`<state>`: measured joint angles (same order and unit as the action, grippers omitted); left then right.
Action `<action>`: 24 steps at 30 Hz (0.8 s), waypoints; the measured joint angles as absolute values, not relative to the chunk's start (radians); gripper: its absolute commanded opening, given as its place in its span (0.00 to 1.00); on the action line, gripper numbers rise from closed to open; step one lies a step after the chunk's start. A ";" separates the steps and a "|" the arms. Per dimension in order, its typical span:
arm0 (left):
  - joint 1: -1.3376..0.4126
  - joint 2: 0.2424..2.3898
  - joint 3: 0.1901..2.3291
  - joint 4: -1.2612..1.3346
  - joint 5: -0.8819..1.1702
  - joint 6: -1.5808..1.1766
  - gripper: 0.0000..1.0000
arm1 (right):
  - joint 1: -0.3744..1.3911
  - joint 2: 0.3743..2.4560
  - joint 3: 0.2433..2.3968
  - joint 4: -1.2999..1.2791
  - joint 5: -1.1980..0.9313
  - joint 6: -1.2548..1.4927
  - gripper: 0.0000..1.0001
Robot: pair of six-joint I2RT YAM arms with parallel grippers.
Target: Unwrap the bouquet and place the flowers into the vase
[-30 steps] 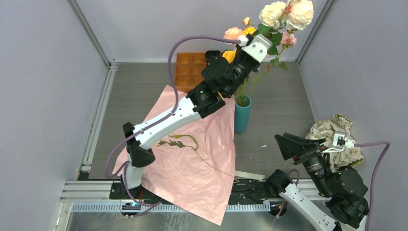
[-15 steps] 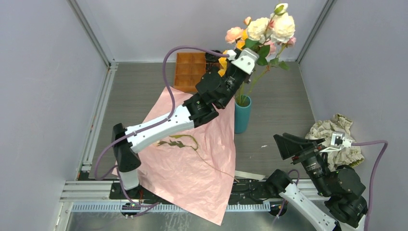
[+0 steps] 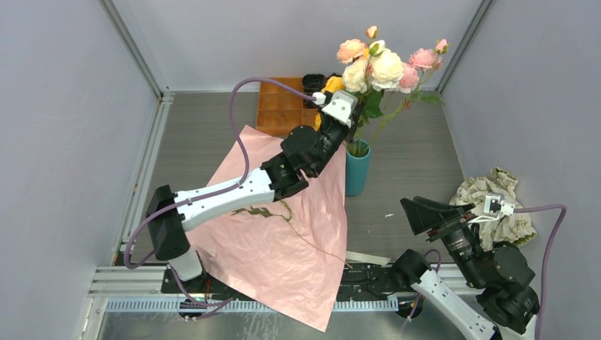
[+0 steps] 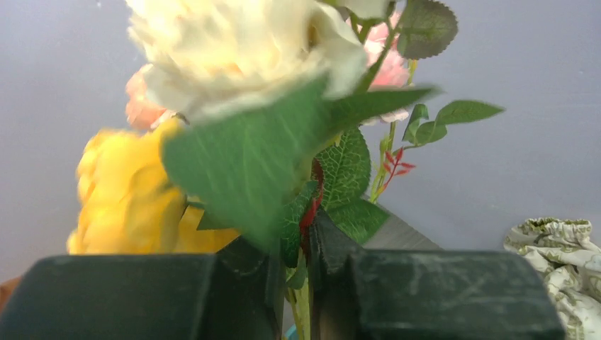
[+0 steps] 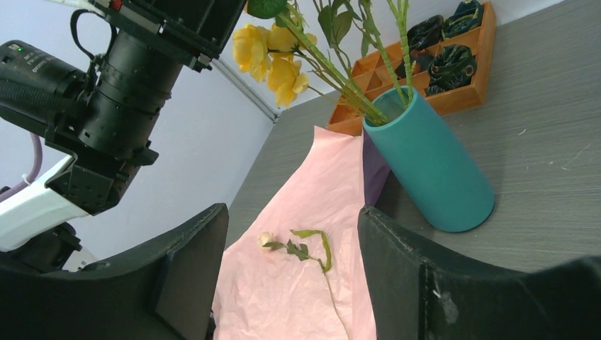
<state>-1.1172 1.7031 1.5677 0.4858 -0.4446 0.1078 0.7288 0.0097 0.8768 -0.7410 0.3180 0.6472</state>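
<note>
While in vase [image 3: 356, 172] — flowers [image 3: 375, 67] between pincer [image 4: 307, 248]

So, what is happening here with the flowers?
The left claw grips the flowers by their stems, whose lower ends stand in the teal vase. The right claw is open and holds nothing. The pink paper lies spread on the table, and one stray stem lies on it.

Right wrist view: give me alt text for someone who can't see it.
A teal vase stands on the table holding green-stemmed flowers, some yellow. Beside it lies pink paper with one stray stem on it, an orange tray behind; the open right end effector frames the foreground.
</note>
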 measured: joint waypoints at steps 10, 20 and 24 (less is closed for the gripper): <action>-1.117 1.629 1.412 0.484 -0.454 -0.019 0.77 | 0.729 0.010 0.841 -0.733 0.306 0.665 0.80; -1.130 1.519 1.318 0.435 -0.460 -0.100 0.77 | 0.729 0.010 0.826 -0.726 0.292 0.684 0.80; -1.155 1.459 1.268 0.401 -0.461 -0.131 0.75 | 0.729 0.010 0.822 -0.718 0.287 0.688 0.81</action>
